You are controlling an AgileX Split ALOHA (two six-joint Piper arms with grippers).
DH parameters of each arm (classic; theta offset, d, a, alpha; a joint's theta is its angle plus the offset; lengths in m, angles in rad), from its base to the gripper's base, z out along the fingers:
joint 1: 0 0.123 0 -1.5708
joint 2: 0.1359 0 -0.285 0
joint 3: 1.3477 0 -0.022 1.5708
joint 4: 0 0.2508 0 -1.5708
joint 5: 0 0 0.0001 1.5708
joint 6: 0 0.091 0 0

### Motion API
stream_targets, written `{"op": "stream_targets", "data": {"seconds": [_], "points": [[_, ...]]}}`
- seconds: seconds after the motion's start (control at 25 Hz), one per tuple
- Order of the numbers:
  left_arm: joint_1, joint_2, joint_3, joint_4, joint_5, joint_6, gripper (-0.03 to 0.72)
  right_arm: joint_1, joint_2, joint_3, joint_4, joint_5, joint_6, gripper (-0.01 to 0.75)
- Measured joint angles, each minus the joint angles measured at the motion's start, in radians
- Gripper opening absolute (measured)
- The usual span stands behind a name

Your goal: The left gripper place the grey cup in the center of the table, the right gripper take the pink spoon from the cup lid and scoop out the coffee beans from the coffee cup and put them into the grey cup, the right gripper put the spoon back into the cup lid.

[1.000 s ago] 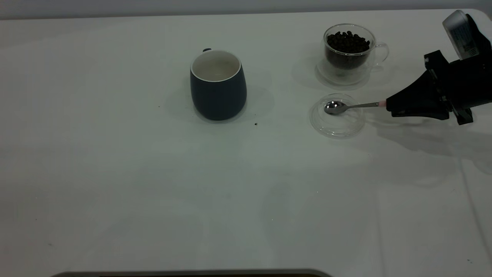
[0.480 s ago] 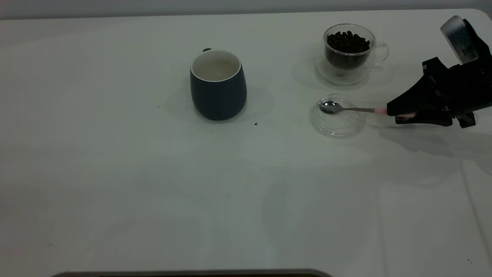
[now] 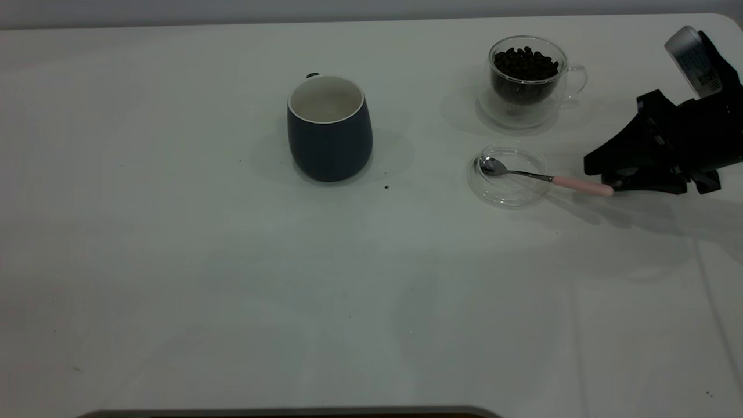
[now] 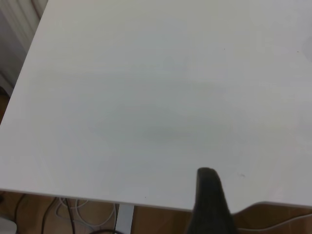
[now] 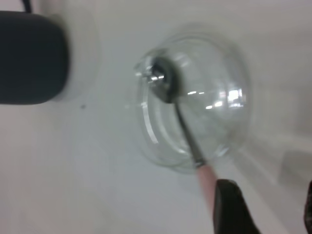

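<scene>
Dim, even overhead light, soft shadows on the table (image 3: 174,261) (right wrist view motion-blurred, glare on the cup lid (image 5: 229,97)).

- One dark grey ceramic cup (image 3: 329,129) with a pale inside.
- One clear glass coffee cup (image 3: 527,75) with a handle, holding many dark coffee beans (image 3: 525,61).
- One clear round cup lid (image 3: 509,175).
- One metal spoon with a pink handle (image 3: 543,177).
- One white desk (image 3: 232,278).
</scene>
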Motion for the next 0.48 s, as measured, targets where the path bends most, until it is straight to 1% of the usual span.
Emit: {"op": "stream_targets", "data": {"seconds": [0.12, 0.24, 0.4, 0.48], "points": [[0.0, 0.0, 0.0, 0.0, 0.0, 0.0, 0.586, 0.0, 0.0, 0.0, 0.02, -0.051, -0.001, 0.479], [0.0, 0.0, 0.0, 0.0, 0.0, 0.0, 0.586, 0.0, 0.0, 0.0, 0.091, -0.078, -0.036, 0.536], [0.0, 0.0, 0.0, 0.0, 0.0, 0.0, 0.586, 0.0, -0.015, 0.0, 0.152, -0.095, -0.107, 0.552], [0.0, 0.0, 0.0, 0.0, 0.0, 0.0, 0.586, 0.001, -0.063, 0.001, 0.142, -0.135, -0.123, 0.552]]}}
